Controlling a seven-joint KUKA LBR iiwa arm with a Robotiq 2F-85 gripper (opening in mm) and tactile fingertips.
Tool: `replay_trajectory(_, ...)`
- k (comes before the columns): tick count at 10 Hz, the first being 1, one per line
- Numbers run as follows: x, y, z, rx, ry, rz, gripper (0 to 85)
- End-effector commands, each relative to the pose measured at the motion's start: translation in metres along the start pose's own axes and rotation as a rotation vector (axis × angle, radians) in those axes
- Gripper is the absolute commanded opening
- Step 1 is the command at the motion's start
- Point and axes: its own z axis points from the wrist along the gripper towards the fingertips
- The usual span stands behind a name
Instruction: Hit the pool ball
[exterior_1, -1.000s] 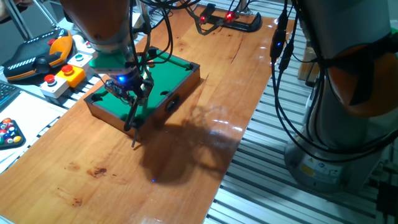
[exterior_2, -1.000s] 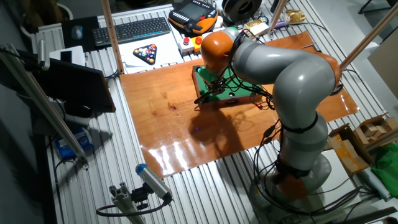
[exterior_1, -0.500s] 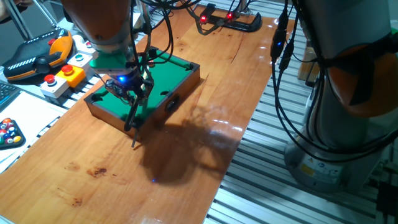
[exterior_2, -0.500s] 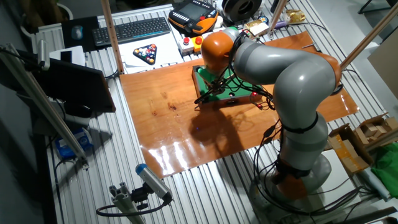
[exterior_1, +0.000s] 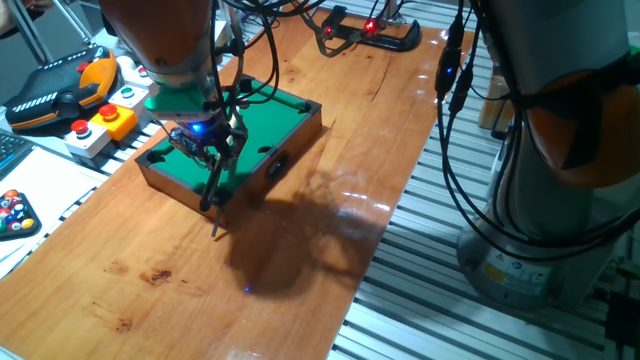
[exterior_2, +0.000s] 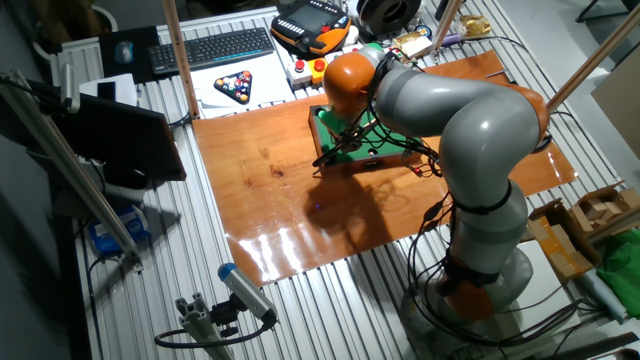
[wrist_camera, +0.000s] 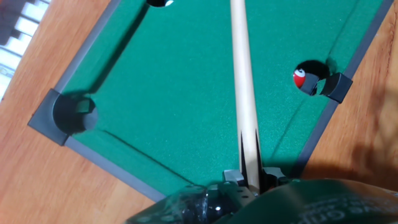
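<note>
The miniature green-felt pool table (exterior_1: 285, 108) stands on the wooden board, and its felt (wrist_camera: 174, 93) fills the hand view. My gripper (exterior_1: 207, 142) hangs over its near end, shut on a thin wooden cue stick (wrist_camera: 244, 93). The stick runs straight up the hand view and its tip is out of frame. In the fixed view its dark rear end (exterior_1: 212, 205) slants down over the board. The pool ball (wrist_camera: 300, 79), tiny and glossy red, lies down inside the right side pocket, to the right of the cue and apart from it. The gripper (exterior_2: 345, 135) also shows in the other fixed view.
A corner pocket (wrist_camera: 73, 112) is at the left. A black triangle of multicoloured balls (exterior_1: 12, 212) lies off the board's left edge. Red push-button boxes (exterior_1: 100, 125) and an orange pendant (exterior_1: 60, 90) stand behind the table. A black clamp (exterior_1: 370, 30) sits at the far end.
</note>
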Motion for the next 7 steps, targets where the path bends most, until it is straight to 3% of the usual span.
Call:
replay_trajectory(1,-0.0013,0.0003,0.0007,-0.001,0.001,0.004,1.0)
replay_trajectory(7,-0.0042,0.0014,0.0032,-0.005,-0.004,0.007,1.0)
